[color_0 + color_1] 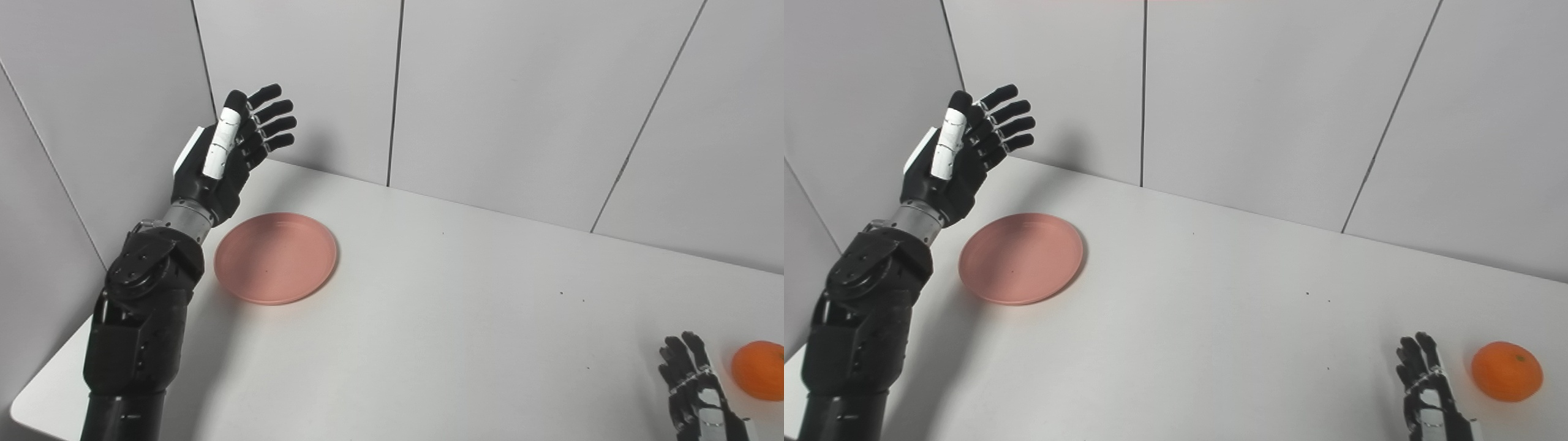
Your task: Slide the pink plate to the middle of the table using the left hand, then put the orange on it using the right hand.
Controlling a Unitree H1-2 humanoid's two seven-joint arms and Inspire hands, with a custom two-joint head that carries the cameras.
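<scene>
pink plate (275,257) sits on the white table (429,343) just below and to the inner side of your left hand (229,153), not yet at the middle, so the slide looks still to be done. your left hand is raised off the surface with its fingers spread and nothing in it, palm turned toward the plate; held that way it seems set to come down behind the plate's outer rim and push it toward the centre. the plate lies flat and empty, with bare table on its inner side, so the path looks free.

your right hand (1430,392) rests low near the table's near edge, fingers apart and holding nothing. the orange (1507,371) is just beside it on its outer side, apart from the fingers, not touching. waiting there makes sense: it stays clear of the plate's path and close to the fruit for the second step. plate and orange are well apart, at opposite sides of the table.

no brand, label or readable writing shows on the plate, the fruit, the hands or the grey wall panels (520,92)
</scene>
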